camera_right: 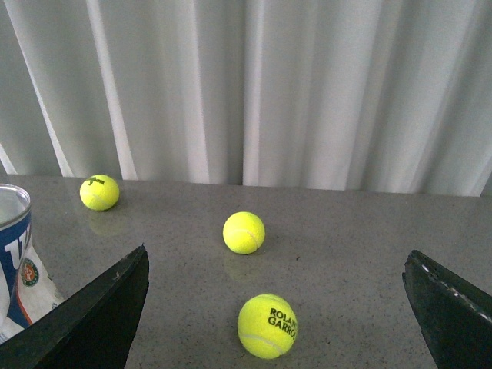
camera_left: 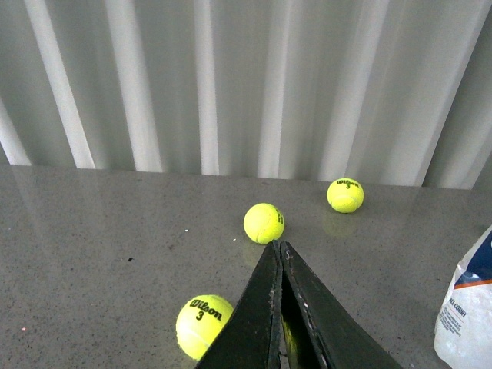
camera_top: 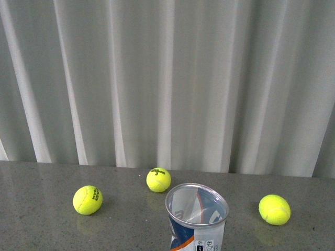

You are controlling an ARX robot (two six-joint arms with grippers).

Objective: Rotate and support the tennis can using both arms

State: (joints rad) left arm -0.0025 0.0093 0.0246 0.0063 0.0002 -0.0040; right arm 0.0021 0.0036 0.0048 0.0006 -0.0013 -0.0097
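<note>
The tennis can (camera_top: 197,217) stands on the grey table near the front edge, with its silver-rimmed open mouth up and its lower part cut off by the frame. Neither arm shows in the front view. In the left wrist view my left gripper (camera_left: 278,244) is shut with nothing between its fingers. The tennis can (camera_left: 467,315) is off to one side at the frame edge, apart from it. In the right wrist view my right gripper (camera_right: 277,254) is wide open over the table. The tennis can (camera_right: 15,261) stands just outside one finger (camera_right: 100,315).
Three yellow-green tennis balls lie on the table in the front view: one left (camera_top: 87,200), one behind the can (camera_top: 158,179), one right (camera_top: 274,209). A ball (camera_right: 267,326) lies between the open right fingers, and another ball (camera_left: 202,326) beside the left gripper. A white curtain (camera_top: 167,78) hangs behind the table.
</note>
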